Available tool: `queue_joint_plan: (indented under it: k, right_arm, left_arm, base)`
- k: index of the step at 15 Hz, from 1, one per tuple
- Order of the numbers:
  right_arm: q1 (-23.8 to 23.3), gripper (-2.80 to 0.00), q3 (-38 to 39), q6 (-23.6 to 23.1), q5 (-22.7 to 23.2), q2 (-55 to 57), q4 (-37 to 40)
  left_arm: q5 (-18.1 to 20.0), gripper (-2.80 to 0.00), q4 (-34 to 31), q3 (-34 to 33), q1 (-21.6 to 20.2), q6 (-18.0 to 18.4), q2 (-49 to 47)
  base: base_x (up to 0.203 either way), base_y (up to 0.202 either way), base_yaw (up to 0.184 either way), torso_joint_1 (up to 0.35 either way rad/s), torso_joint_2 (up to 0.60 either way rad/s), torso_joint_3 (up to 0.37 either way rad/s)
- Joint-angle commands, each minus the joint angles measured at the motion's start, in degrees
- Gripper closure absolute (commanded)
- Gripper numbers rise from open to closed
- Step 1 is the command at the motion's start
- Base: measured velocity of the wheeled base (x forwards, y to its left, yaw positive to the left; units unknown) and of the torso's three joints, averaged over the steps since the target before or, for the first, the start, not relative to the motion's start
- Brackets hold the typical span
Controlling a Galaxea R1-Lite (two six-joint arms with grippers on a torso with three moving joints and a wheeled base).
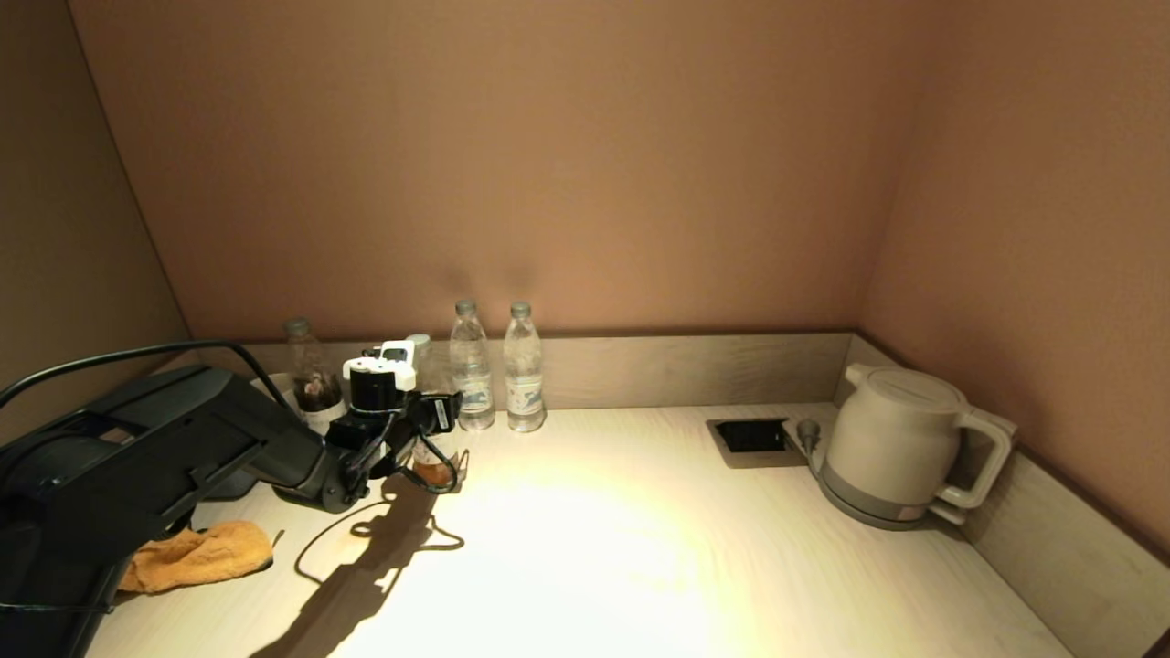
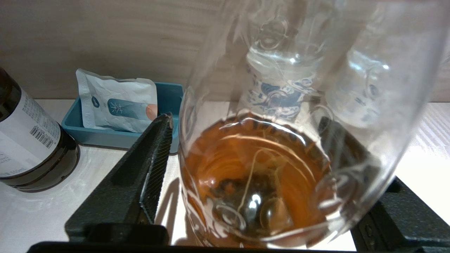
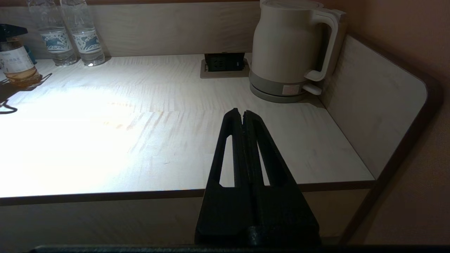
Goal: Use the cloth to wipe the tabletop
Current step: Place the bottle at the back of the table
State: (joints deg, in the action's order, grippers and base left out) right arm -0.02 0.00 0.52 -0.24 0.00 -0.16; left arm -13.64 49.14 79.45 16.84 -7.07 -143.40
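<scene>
The orange cloth point(image 1: 196, 556) lies crumpled on the tabletop point(image 1: 640, 548) at the near left, partly under my left arm. My left gripper point(image 1: 437, 450) is well away from it, at the back left. Its jaws stand open on either side of a clear bottle point(image 2: 267, 182) holding some amber drink. A gap shows between one finger point(image 2: 151, 165) and the bottle wall. The bottle point(image 1: 433, 468) stands on the table. My right gripper point(image 3: 242, 114) is shut and empty, hanging just off the table's front edge at the right.
Two water bottles point(image 1: 498, 370) and a dark bottle point(image 1: 311, 376) stand along the back wall. A teal tray point(image 2: 168, 96) holds a tea sachet point(image 2: 116, 103). A white kettle point(image 1: 900, 448) and a recessed socket point(image 1: 751, 437) sit at the right. A black cable point(image 1: 366, 539) loops over the table.
</scene>
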Motion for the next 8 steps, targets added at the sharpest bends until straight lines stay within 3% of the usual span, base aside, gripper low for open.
queue_joint_plan:
  k: [1, 6, 8]
  right_arm:
    - [0.0, 0.00, 0.0, 0.0, 0.0, 0.0, 0.0]
    - [0.0, 0.00, 0.0, 0.0, 0.0, 0.0, 0.0]
    - [0.0, 0.00, 0.0, 0.0, 0.0, 0.0, 0.0]
  left_arm:
    - [-0.3, -2.80, 0.3, -0.3, 0.0, 0.0, 1.0]
    - [-1.3, -2.80, 2.0, -3.2, 0.4, 0.1, 3.9]
    - [-2.3, -2.80, 3.3, -6.9, 1.3, 0.4, 11.2]
  base:
    - [0.000, 0.000, 0.000, 0.000, 0.00, 0.000]
    - [0.000, 0.000, 0.000, 0.000, 0.00, 0.000]
    - [0.000, 0.000, 0.000, 0.000, 0.00, 0.000]
